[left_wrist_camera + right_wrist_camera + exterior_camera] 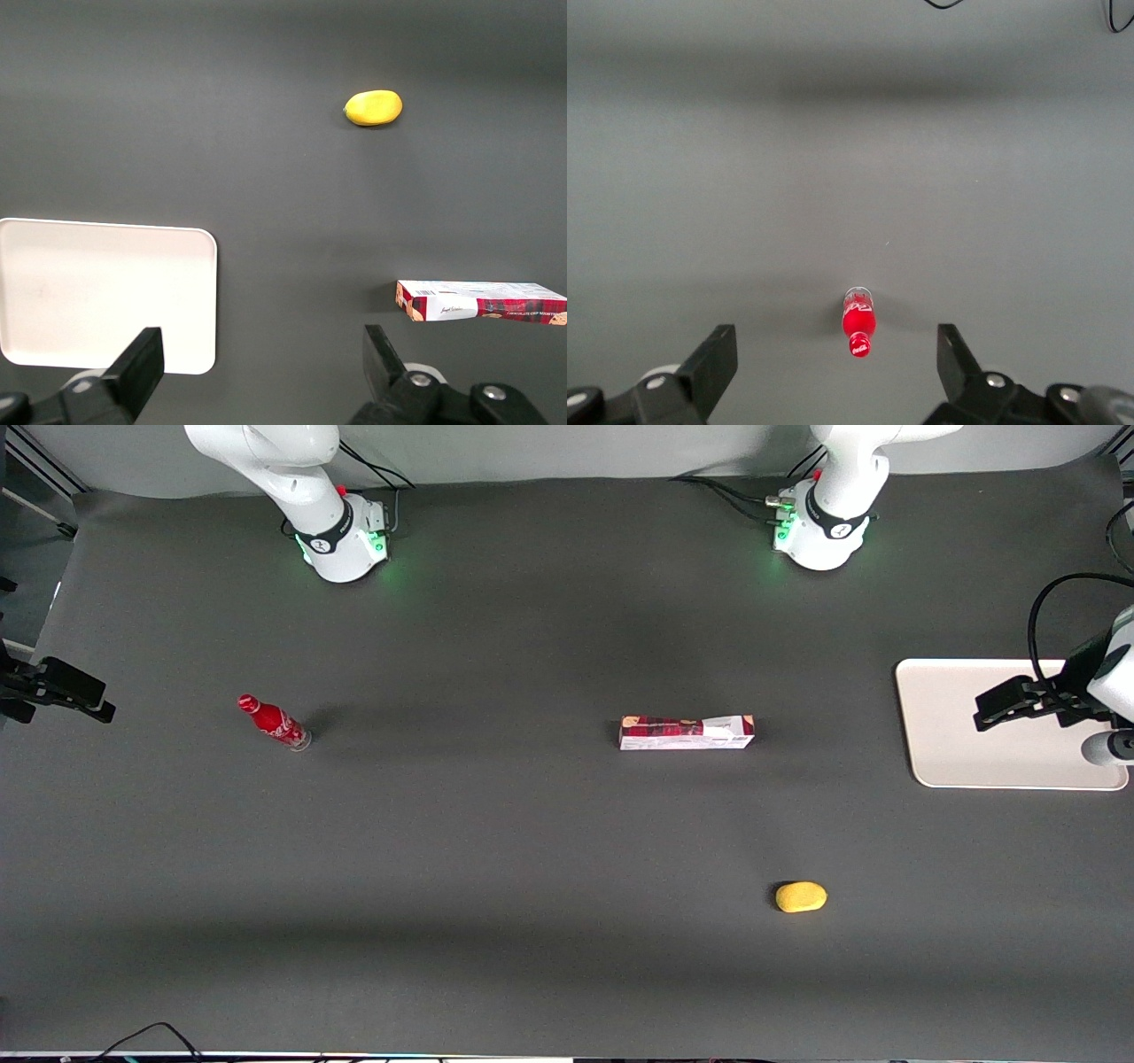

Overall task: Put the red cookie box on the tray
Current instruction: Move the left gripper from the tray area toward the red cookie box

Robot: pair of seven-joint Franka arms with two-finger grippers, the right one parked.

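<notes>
Red cookie box [687, 732] is lying on the table mid-way, well apart from tray [939, 717], w/ gripper [261, 372] hovering over tray, fingers spread & empty; probably light, crushable cardboard, so grip gently across narrow middle.

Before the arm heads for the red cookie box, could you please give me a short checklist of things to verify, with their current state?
1. Hand open and holding nothing: ok; fingers spread wide.
2. Red cookie box free to grasp: ok; it lies alone on the table.
3. Hand above the box: not ok; it hovers over the tray.
4. Tray surface free for the box: ok; nothing lies on it.
5. Path from hand to box unobstructed: ok; the yellow object sits nearer the front camera.
6. Red bottle out of the way: ok; it stands toward the parked arm's end.
</notes>
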